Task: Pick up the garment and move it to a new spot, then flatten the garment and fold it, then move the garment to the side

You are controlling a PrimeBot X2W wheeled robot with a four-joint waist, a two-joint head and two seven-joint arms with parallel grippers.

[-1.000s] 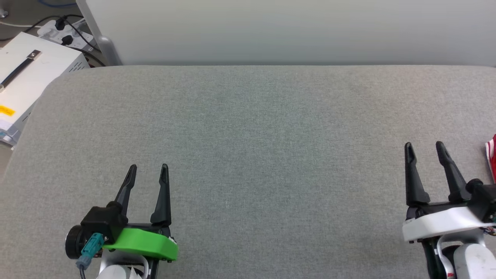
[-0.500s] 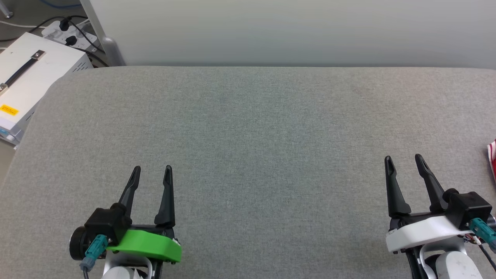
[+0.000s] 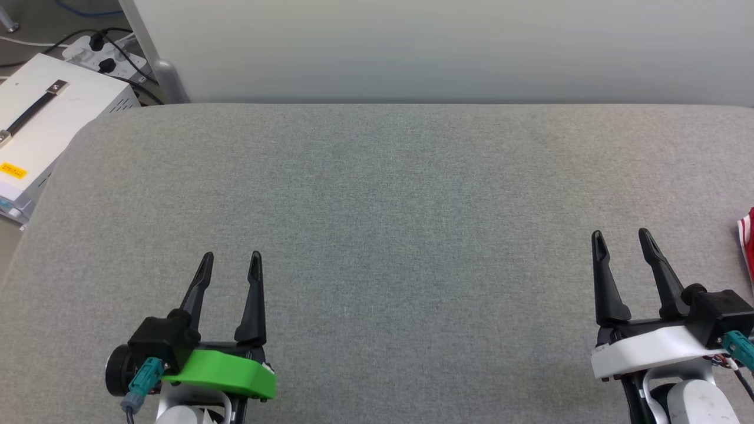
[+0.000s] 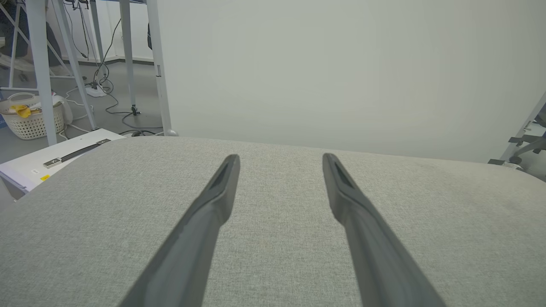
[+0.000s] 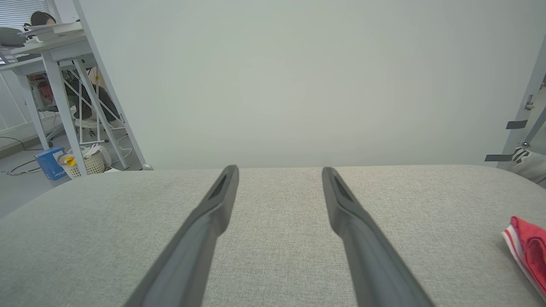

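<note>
While both the left gripper [image 3: 230, 255] and the right gripper [image 3: 621, 233] hover empty with fingers spread, the garment [image 3: 748, 235] lies at the grey table's [image 3: 377, 194] right edge, seemingly bunched, soft and light, best pinched at its striped trim.

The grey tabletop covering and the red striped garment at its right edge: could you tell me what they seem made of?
The grey tabletop covering looks like matt woven fabric: fine heathered weave, softly rounded edge, possibly padded. The red garment with white-striped trim looks like thin, soft cloth lying limp; its fibre cannot be told.
</note>
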